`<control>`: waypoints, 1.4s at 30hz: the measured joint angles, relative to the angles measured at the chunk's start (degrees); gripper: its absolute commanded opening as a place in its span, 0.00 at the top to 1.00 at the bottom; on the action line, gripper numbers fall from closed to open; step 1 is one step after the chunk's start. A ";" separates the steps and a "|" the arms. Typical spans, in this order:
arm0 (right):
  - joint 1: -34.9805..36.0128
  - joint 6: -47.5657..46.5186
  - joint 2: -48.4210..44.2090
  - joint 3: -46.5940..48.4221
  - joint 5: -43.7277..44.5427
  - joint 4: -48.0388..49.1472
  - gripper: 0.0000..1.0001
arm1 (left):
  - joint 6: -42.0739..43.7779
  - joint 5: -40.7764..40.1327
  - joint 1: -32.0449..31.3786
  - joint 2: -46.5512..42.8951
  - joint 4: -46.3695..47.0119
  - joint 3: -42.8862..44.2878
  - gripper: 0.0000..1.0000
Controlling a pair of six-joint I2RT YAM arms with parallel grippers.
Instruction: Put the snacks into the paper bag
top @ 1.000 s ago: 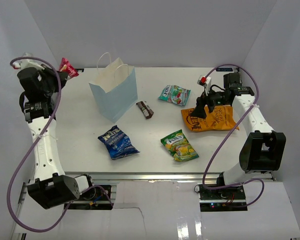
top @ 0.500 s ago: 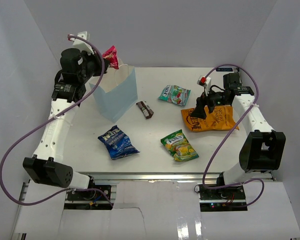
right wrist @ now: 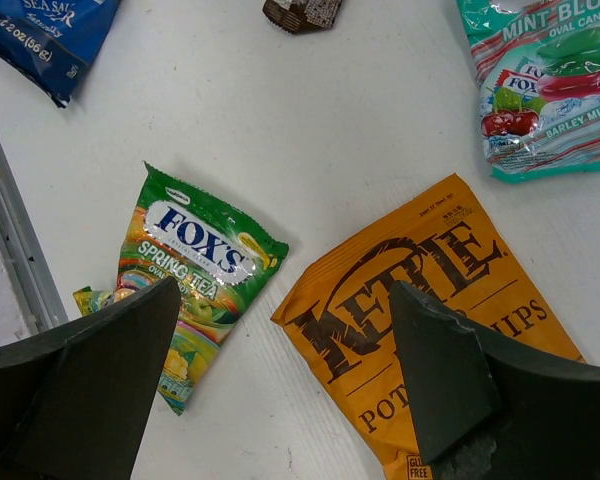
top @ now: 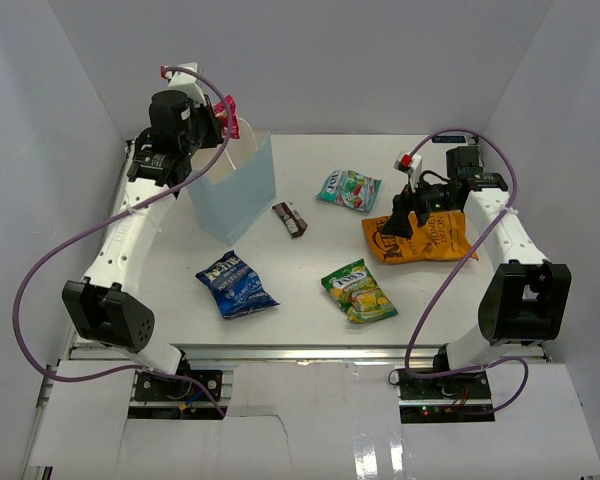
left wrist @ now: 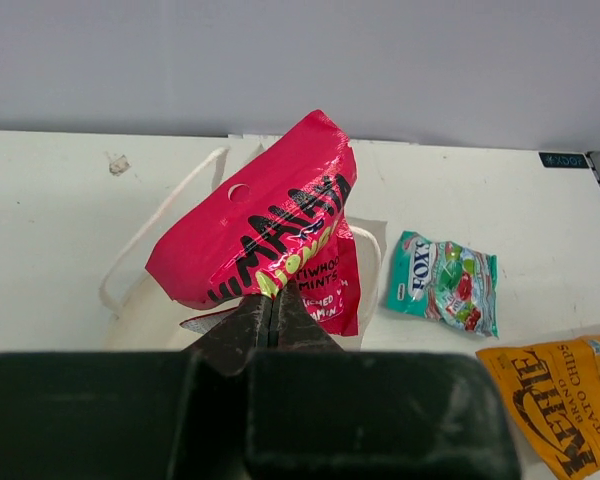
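My left gripper point(top: 223, 116) is shut on a red-pink mint packet point(left wrist: 270, 235) and holds it over the open top of the pale blue paper bag point(top: 235, 195), whose white handle point(left wrist: 150, 235) shows below. My right gripper point(right wrist: 285, 300) is open and hovers over the corner of the orange crisp bag point(right wrist: 360, 340), between it and the green-yellow candy bag point(right wrist: 195, 270). On the table lie the orange bag point(top: 420, 240), the teal bag point(top: 348, 190), the dark brown bar point(top: 290, 219), the blue crisp bag point(top: 236, 283) and the green-yellow bag point(top: 358, 290).
White walls close in the table on the left, back and right. The table's metal front rail point(top: 300, 352) runs along the near edge. The teal bag point(left wrist: 445, 283) lies to the right of the paper bag.
My left arm has swung from the far left corner to the right, carrying the red-pink packet up over the paper bag's mouth. The right arm has not moved.
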 measured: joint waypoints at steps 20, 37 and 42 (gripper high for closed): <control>0.00 0.22 0.00 -0.28 0.17 0.00 0.09 | -1.70 -1.95 -0.11 -3.13 5.51 1.42 1.00; 0.00 0.15 0.00 -0.98 0.15 -0.02 0.10 | -0.37 -4.17 -1.46 3.10 5.22 -1.73 0.45; 0.00 0.11 0.00 -1.20 -0.22 -0.11 0.09 | -1.14 -4.20 -1.70 2.97 4.42 -2.21 0.35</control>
